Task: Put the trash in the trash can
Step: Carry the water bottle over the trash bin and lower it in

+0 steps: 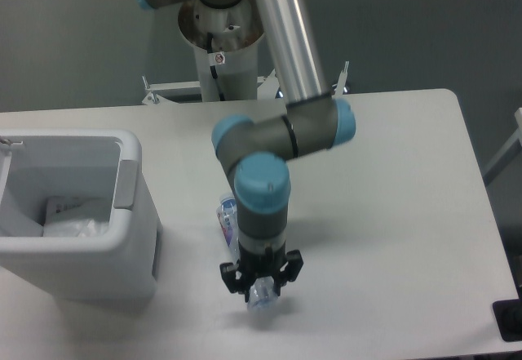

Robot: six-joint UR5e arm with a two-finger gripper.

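Observation:
The small clear bottle (pixel 229 216) with a blue-purple label lies on the white table (pixel 391 213), its clear end (pixel 263 298) pointing to the front edge. My gripper (pixel 261 285) points straight down over that clear end, with a black finger on either side of it. The fingertips are in sight, up against the bottle. The white trash can (pixel 130 213) stands at the left, about a hand's width from the bottle. A pale, crumpled, bag-like thing (pixel 72 217) lies inside it; no green strip shows.
The arm's base column (pixel 218 58) stands behind the table's far edge. The arm's elbow and forearm (pixel 285 135) hang over the middle of the table. A dark object (pixel 510 321) sits at the right front corner.

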